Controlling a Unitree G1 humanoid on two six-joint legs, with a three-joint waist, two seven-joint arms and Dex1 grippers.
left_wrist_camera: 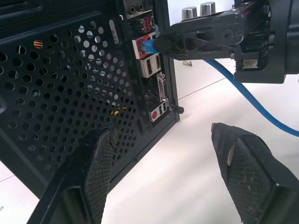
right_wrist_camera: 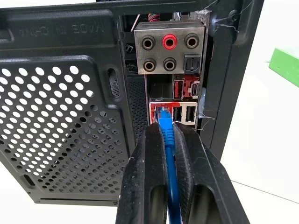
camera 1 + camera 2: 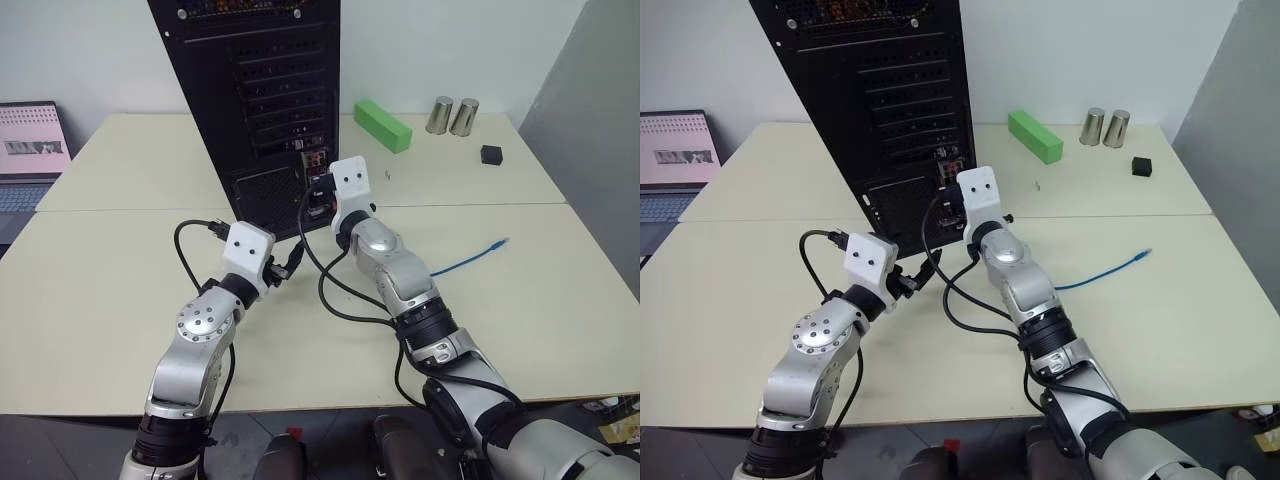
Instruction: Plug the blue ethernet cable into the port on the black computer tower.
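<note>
Right claw is clamped on the cable just behind the plug, whose tip sits at the port on the tower. Left claw hangs open and empty at the tower's 6 o'clock. The cord's light and floppy, trailing off toward 3 o'clock, so holding close behind the brittle-looking plug seems best.

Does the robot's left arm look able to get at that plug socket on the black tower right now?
Probably not easily. The right gripper is parked right at the port, shut on the blue ethernet cable, blocking the approach. The left gripper hangs open beside the black computer tower, lower down.
</note>
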